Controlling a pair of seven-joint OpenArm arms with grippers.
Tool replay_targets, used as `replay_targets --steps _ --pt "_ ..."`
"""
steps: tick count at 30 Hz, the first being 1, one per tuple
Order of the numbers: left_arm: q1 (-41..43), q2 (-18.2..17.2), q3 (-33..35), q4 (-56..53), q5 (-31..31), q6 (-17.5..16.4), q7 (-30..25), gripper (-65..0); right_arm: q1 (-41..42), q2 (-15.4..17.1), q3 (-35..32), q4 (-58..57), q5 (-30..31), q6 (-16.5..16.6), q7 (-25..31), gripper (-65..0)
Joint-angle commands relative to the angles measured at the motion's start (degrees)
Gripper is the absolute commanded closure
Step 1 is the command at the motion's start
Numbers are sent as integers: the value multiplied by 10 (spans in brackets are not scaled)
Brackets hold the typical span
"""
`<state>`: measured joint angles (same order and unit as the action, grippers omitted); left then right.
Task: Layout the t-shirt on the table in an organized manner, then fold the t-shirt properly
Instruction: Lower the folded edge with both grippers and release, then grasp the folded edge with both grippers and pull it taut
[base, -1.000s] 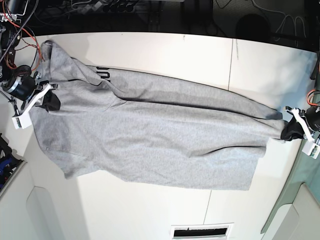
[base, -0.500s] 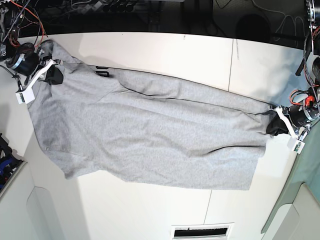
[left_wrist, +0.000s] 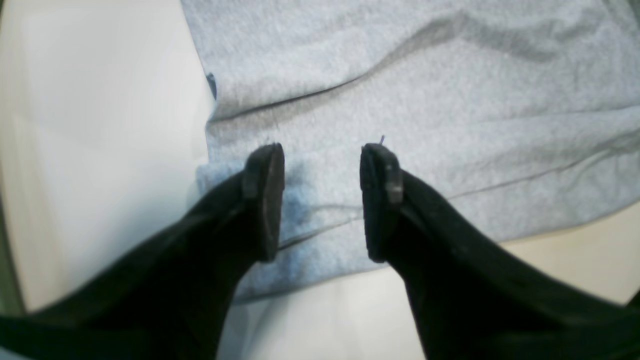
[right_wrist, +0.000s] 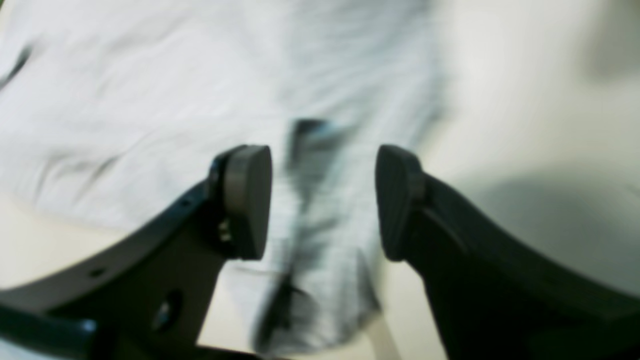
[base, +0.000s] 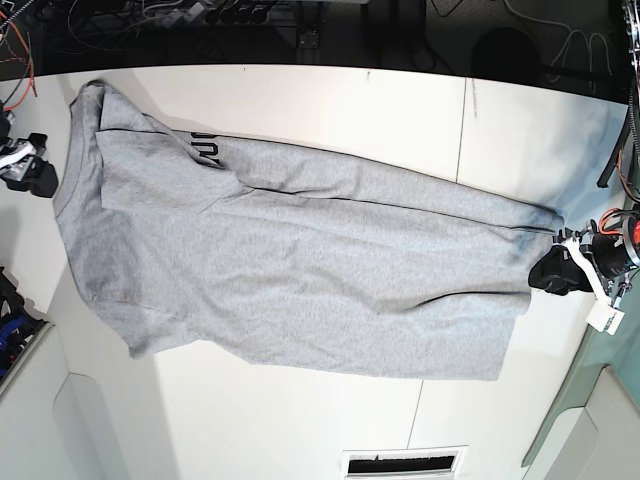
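Left wrist: t-shirt (left_wrist: 400, 90) under parted end effector (left_wrist: 322, 200).

Overhead base view; both close wrist views over t-shirt (base: 300, 270) edges.

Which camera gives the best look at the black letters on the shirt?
The base view: the black lettering peeks from a fold of the t-shirt. The left wrist view shows only plain grey cloth; the right wrist view is blurred, with dark streaks I cannot read.

t-shirt (base: 300, 270) spread across the table (base: 300, 420) — a gripper off each end
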<state>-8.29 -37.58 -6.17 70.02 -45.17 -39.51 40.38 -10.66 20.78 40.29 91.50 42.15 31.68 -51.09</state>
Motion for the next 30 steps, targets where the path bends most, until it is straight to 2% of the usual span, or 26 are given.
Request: replay_targets --steps 1,2,5,6,8,9,12,15,19,21,25,30 --pt "-10 -13 -11 9 -26 -5 -4 -278 2 10 21 7 9 -2 9 -332" --pt "-10 -13 -11 9 -50 -5 13 -278 -2 10 37 5 9 -3 9 -332" --pt "-10 0 -9 28 -174 -5 152 -278 -22 11 55 -11 16 -2 10 -338" --pt "-5 5 -9 42 -209 -5 189 -278 -28 11 55 -21 18 1 11 -357" --pt "14 10 -9 78 -249 -5 202 -278 -38 11 53 -46 21 1 12 -402" --pt "23 13 -9 97 -250 -5 198 -278 -42 11 53 -61 30 1 12 -419" --pt "41 26 -9 140 -237 -5 188 -278 -40 9 53 -108 63 17 11 -431" --pt "45 33 -9 145 -222 -5 171 -289 -32 -2 39 -141 67 17 11 -431" --pt "45 33 -17 143 -137 -5 113 -368 -22 -25 7 -160 73 18 11 -431" --pt "45 33 -24 141 -97 -5 85 -381 -23 -35 -13 -160 74 18 10 -431" --pt "41 33 -33 122 -22 31 39 -381 -21 -56 -36 -159 74 18 7 -430" --pt "3 33 -33 25 22 43 1 -381 -21 -83 -37 -155 74 18 7 -430"
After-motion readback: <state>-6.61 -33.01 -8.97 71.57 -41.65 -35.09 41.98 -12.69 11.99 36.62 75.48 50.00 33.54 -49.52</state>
